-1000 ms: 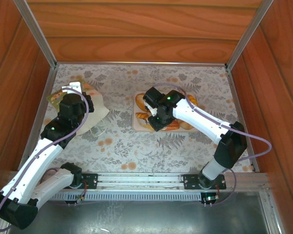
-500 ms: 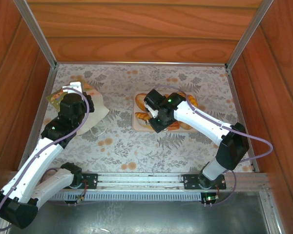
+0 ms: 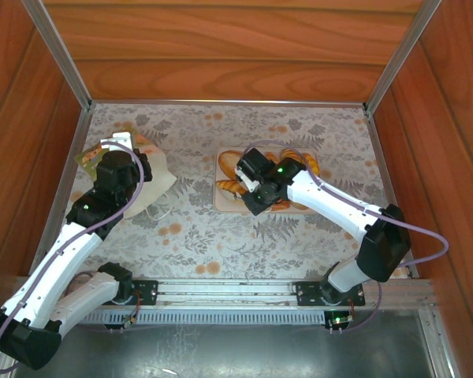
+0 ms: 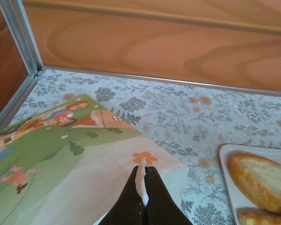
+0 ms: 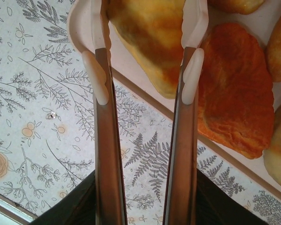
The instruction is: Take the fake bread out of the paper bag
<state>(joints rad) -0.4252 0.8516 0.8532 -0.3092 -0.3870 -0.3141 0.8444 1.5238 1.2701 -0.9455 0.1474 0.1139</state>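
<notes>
A bench (image 3: 221, 244) under a pale cloth printed with leaves and flowers sits inside reddish wood walls (image 3: 236, 55), with grey metal posts (image 3: 57, 49) at the far corners. A pinkish-beige tray (image 3: 220, 203) lies mid-bench. The fake bread (image 5: 150, 33) lies on the tray, and from above much of it is hidden under the right arm. One roll (image 4: 260, 176) at the tray's left end is cut off by the frame edge, its long axis slanting across the tray.

The right claw (image 5: 144, 47) stands apart over the tray's left part with a yellow piece between its fingers. Whether they press it I cannot tell.

Left of the tray the paper bag (image 4: 79, 164) lies flat, printed face up, its long axis slanting away from the tray. The left claw (image 4: 142, 180) is shut, high above the bag. Whether it has any paper or cord between its fingers is hard to make out.
</notes>
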